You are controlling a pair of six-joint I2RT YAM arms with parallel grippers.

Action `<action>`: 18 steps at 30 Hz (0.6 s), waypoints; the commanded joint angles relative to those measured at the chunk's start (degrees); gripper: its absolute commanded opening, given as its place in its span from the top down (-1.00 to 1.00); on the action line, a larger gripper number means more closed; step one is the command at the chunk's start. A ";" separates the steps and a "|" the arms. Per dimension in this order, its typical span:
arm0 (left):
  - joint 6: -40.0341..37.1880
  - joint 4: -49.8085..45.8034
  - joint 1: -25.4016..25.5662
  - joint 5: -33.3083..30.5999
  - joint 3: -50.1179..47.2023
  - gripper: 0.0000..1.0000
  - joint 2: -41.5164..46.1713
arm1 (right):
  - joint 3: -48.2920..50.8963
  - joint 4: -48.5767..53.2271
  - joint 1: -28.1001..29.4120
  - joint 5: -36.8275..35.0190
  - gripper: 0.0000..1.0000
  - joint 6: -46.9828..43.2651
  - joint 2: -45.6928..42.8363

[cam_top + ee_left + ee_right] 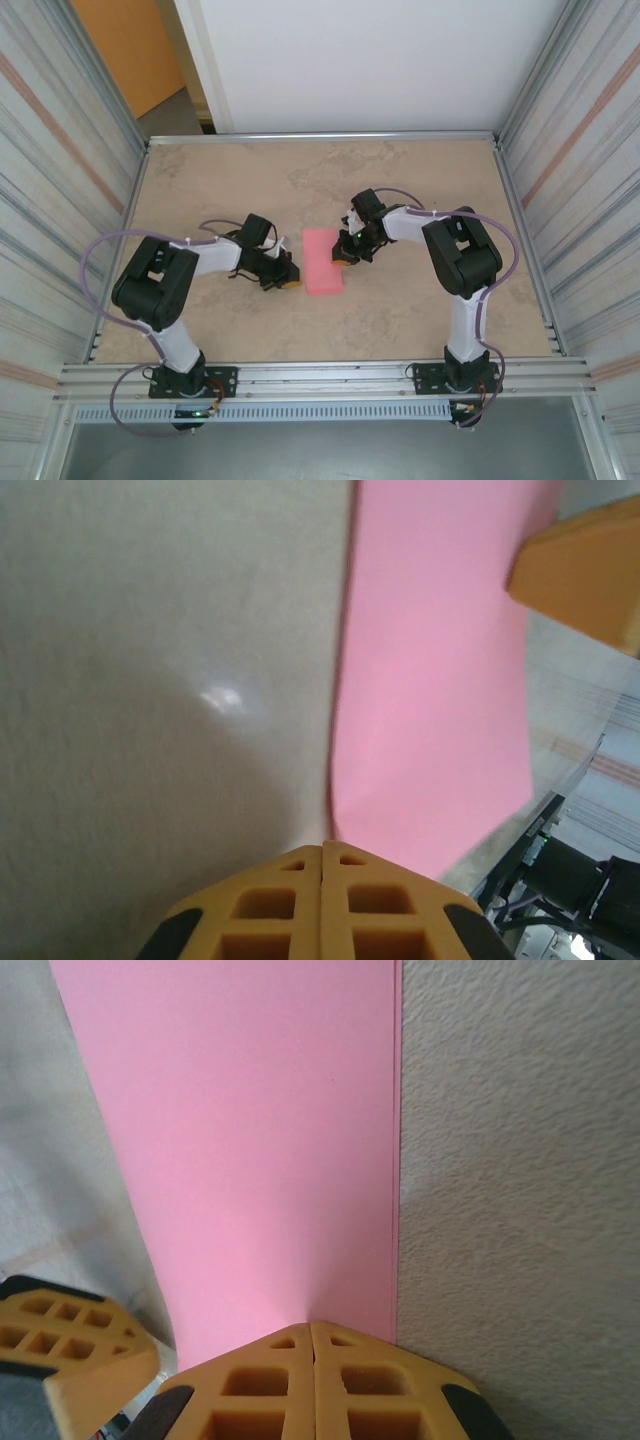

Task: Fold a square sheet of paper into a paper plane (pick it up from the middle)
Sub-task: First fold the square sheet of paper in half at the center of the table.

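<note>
Beige table (420,310): pink sheet of paper (323,262), folded oblong; left gripper (290,281) and right gripper (346,253), both clenched, tips at opposite edges.

Orange claws (290,281), white-black arms (212,257), lilac cables (120,235)

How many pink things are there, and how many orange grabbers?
Pink paper: 1
Orange grippers: 2 (left gripper, right gripper)
Total: 3
</note>
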State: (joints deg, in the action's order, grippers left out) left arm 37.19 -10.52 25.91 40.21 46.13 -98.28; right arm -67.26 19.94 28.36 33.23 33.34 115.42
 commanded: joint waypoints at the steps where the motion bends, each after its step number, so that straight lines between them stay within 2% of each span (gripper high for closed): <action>1: 1.54 0.86 1.76 -0.08 1.10 0.91 3.05 | 6.84 11.47 -0.36 -19.21 0.86 -1.33 8.95; 6: 5.39 6.61 4.93 -0.16 3.32 0.91 -0.77 | 7.06 11.09 -0.41 -19.09 0.86 -1.00 9.08; 11: 5.58 6.82 6.87 0.41 4.26 0.91 -5.15 | 6.82 11.14 -0.41 -19.09 0.86 -1.00 9.05; 18: 4.89 3.49 6.37 -1.97 -3.39 0.92 -3.45 | 6.71 11.33 -0.54 -19.21 0.86 -1.16 9.03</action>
State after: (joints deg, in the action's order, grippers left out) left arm 41.87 -2.85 32.58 39.99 46.72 -102.78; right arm -67.22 19.90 28.36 33.23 33.34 115.42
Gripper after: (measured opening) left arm 0.066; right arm 0.074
